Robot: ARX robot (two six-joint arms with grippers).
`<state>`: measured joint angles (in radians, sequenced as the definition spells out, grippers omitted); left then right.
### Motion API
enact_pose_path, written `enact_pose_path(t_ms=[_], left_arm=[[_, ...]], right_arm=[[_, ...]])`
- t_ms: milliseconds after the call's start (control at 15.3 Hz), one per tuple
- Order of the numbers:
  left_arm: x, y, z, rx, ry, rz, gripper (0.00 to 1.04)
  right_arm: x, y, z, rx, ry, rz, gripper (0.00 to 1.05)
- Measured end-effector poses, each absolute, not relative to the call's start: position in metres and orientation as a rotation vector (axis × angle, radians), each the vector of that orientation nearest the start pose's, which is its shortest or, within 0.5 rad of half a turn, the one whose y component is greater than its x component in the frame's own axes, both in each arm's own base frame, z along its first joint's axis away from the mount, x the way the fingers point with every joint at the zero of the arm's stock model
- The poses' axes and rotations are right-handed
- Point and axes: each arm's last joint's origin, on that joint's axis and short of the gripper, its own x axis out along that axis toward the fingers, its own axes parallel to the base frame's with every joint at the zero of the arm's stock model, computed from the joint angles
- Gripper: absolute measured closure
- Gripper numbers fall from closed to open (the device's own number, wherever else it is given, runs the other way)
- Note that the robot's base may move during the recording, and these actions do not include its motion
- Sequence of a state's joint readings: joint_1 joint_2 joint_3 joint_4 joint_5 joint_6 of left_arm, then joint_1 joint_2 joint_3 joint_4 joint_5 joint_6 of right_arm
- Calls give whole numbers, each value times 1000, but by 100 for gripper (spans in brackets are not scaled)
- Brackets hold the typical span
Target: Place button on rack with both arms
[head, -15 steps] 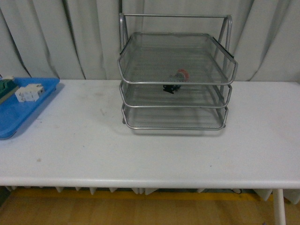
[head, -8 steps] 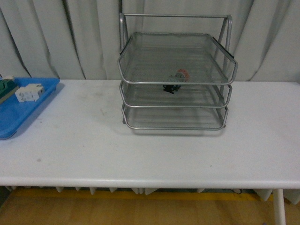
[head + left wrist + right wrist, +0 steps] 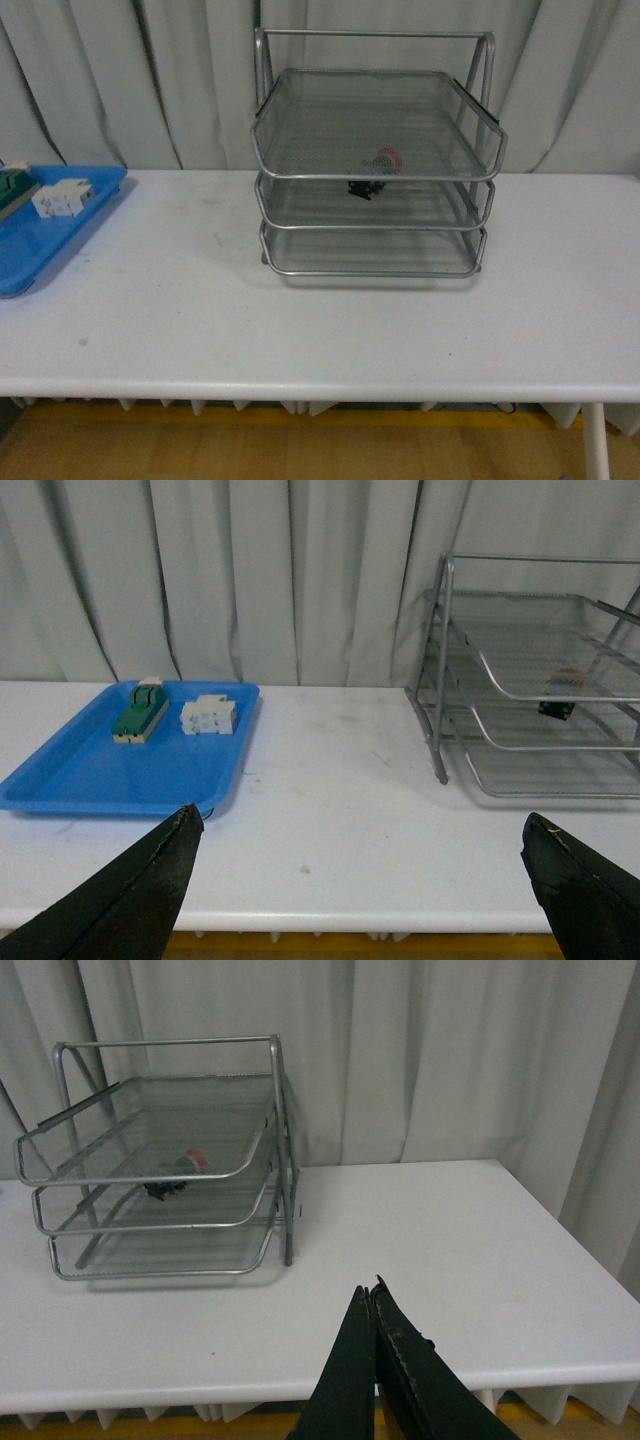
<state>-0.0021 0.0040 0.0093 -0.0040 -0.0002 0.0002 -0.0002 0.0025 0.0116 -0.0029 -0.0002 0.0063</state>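
Left wrist view shows the left gripper (image 3: 360,900) with its two black fingers (image 3: 130,900) spread far apart at the lower corners of the picture, nothing between them, hanging over the near edge of the white table (image 3: 330,810). Right wrist view shows the right gripper (image 3: 374,1360) with its fingers pressed together into one dark wedge, holding nothing, likewise above the table's near edge and well clear of the rack (image 3: 165,1160). Neither arm appears in the front view.

Beyond the grippers, the button (image 3: 377,172) lies inside the rack (image 3: 375,160) on the middle tier, toward the centre and slightly to the right, its red cap (image 3: 388,159) seen through the mesh of the top tray and its black body (image 3: 362,188) showing just under the top tray's front rim (the mesh blurs it, so whether it is upright or tipped I cannot tell). The rack stands at the back of the table, in front of a grey curtain (image 3: 100,80).

At the table's left end sits a blue tray (image 3: 110,770) carrying a green-and-cream block (image 3: 138,712) and, just beside it, a white component (image 3: 208,716)
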Motion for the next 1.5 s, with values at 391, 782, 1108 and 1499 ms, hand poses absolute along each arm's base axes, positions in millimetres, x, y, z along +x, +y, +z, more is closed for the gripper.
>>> enact_pose_path(t_ms=[391, 782, 1108, 1499], left_arm=[[97, 0, 166, 0, -2, -2, 7], [97, 0, 166, 0, -2, -2, 7], [97, 0, 166, 0, -2, -2, 7], [97, 0, 166, 0, -2, -2, 7]], right_arm=[[97, 0, 167, 6, -6, 0, 103], [97, 0, 167, 5, -6, 0, 32], [97, 0, 167, 6, -6, 0, 6], [97, 0, 167, 6, -6, 0, 6]])
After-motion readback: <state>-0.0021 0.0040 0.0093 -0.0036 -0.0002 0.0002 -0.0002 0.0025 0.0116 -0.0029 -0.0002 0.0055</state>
